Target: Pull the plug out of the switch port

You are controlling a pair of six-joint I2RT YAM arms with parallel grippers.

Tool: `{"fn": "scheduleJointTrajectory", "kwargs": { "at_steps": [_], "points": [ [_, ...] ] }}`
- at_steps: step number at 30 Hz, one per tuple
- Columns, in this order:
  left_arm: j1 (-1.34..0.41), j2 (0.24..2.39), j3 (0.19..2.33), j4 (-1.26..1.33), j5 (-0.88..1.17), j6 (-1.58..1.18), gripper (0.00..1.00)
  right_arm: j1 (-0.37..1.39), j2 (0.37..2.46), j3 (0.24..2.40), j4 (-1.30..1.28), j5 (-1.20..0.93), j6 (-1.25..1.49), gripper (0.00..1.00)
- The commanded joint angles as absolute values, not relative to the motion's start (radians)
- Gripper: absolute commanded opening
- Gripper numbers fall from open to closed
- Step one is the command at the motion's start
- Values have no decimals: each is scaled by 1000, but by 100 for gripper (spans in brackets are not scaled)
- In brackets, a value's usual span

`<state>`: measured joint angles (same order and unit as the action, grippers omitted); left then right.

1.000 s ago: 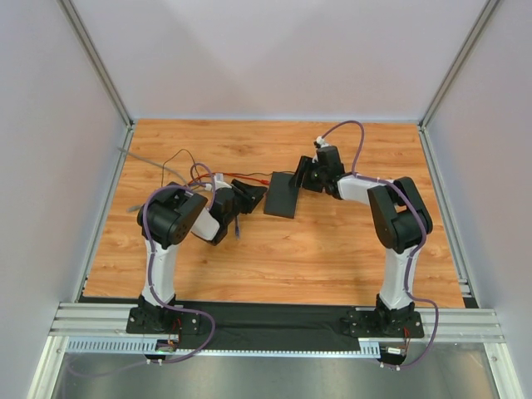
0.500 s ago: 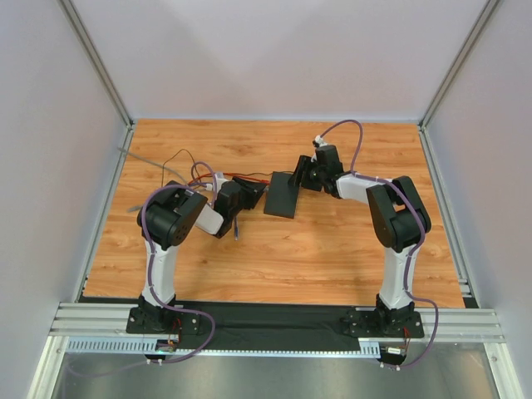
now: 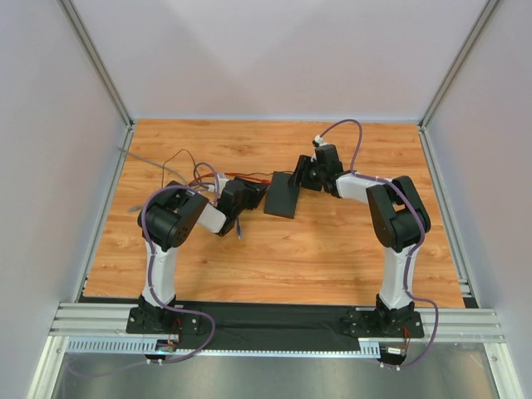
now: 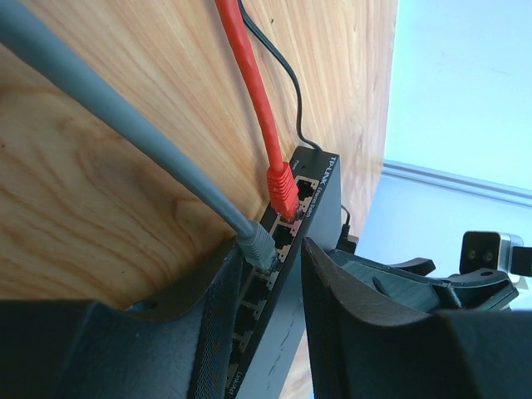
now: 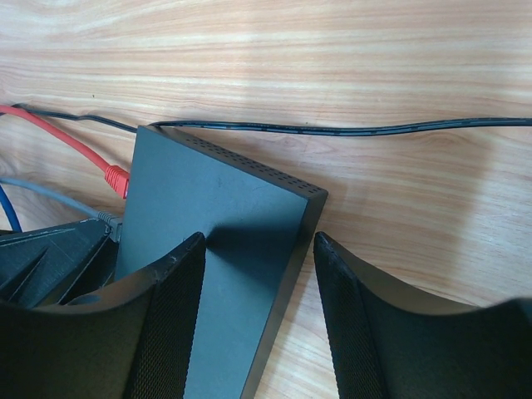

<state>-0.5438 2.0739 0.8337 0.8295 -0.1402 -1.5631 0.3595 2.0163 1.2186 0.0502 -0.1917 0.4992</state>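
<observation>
Change: left gripper (image 4: 273, 245) has edged right, up to the port edge.
Switch: flat matte-black rectangular switch box (image 3: 281, 195), frame centre, on wooden table (image 3: 332, 249).
Grasp: left jaws parted, straddling grey cable plug (image 4: 259, 247) (red plug (image 4: 283, 189) seated alongside).
Hold: right gripper (image 5: 258, 241) parted, straddling the box's corner.

Bright, even light; pale glare streaks the wood (image 5: 332, 58) beyond the right fingers (image 5: 170, 332). A soft shadow darkens the switch (image 5: 208, 199) between them. The left fingers (image 4: 357, 332) look blurred, close-up.
</observation>
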Motion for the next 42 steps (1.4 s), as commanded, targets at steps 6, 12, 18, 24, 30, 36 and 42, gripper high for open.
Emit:
{"fn": "scheduleJointTrajectory", "kwargs": {
  "at_steps": [6,12,18,24,30,36,42],
  "points": [
    [-560,2079,833,652,-146,-1559,40,367,2040,1252,41,-181,483,57],
    [-560,2091,818,709,-153,-1548,30,367,2039,1258,29,-169,472,57],
    [-561,2103,810,762,-150,-1513,15,382,2039,1296,-52,-100,440,57],
    [-561,2103,795,799,-155,-1487,3,455,2011,1419,-248,163,331,60],
    [-561,2109,773,848,-158,-1470,0,535,2036,1549,-442,305,268,70],
    [-561,2118,765,885,-156,-1459,0,575,2092,1649,-529,327,261,73],
    [-563,2121,764,893,-156,-1453,0,615,2174,1756,-584,334,244,75]
  ]
}}
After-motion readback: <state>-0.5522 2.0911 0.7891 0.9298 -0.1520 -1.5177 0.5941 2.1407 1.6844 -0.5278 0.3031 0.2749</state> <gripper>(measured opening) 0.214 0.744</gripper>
